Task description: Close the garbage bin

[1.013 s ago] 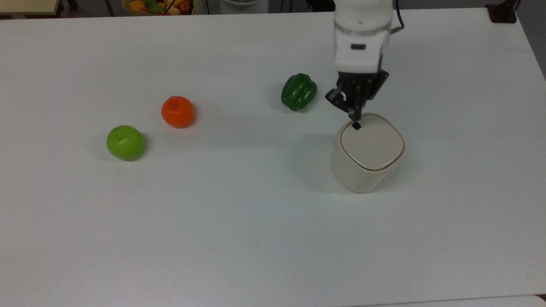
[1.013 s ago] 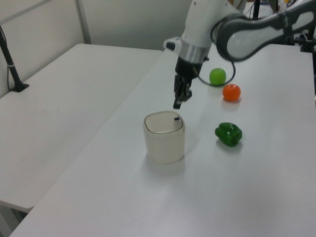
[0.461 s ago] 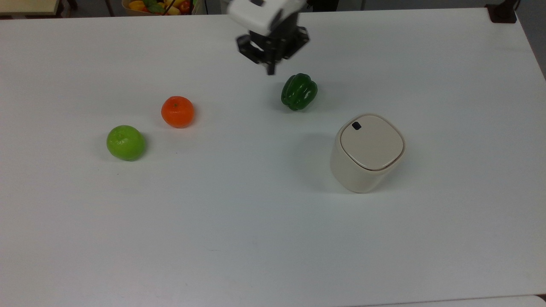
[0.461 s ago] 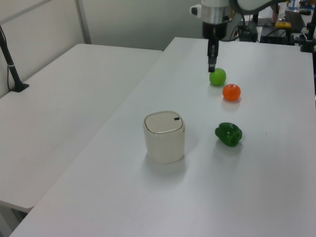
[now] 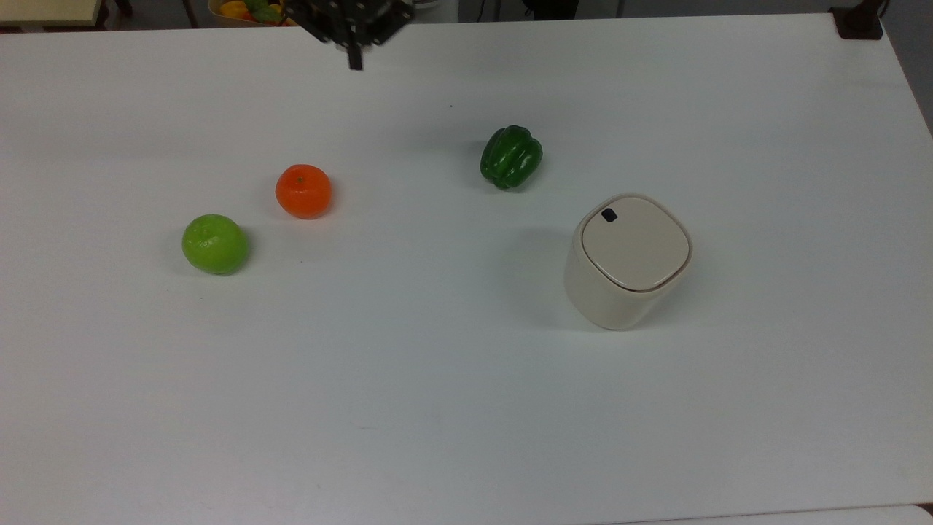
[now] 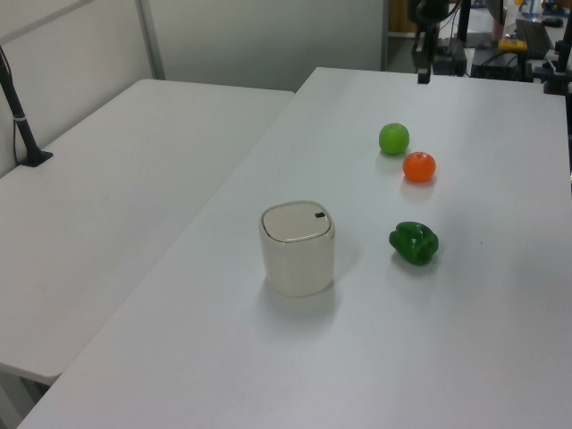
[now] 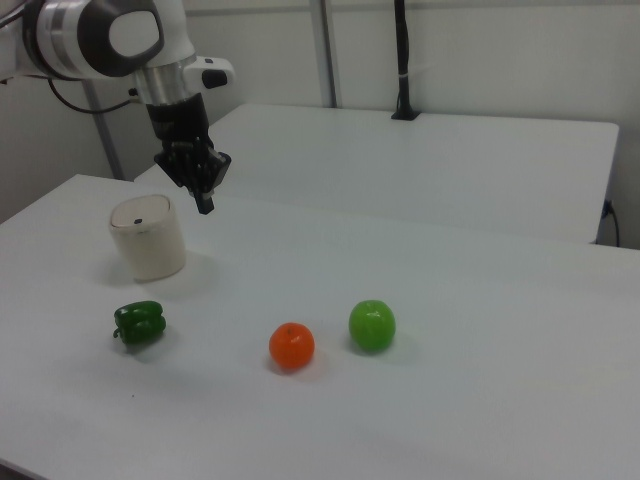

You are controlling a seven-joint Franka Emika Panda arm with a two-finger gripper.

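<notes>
The cream garbage bin [image 5: 627, 262] stands on the white table at the top view's right. Its flat lid [image 5: 635, 242] lies level on the body, with a small black mark [image 5: 609, 214] near the lid's far corner. The same bin [image 6: 298, 246] sits mid-table in the left view and at the right view's left [image 7: 148, 240]. My gripper [image 5: 355, 62] hangs shut and holds nothing, far from the bin at the top view's upper edge. It appears at the left view's top [image 6: 423, 76], and in the right view [image 7: 205, 205] it hangs beside the bin.
A green pepper [image 5: 511, 156] lies close to the bin on the top view's left. Farther left are an orange [image 5: 303, 191] and a green round fruit [image 5: 215, 243]. A basket of produce [image 5: 248, 9] stands past the table's far edge.
The gripper has left the bin's lid, rising and travelling to the top view's upper left, past the pepper. The bin and the fruits have stayed put.
</notes>
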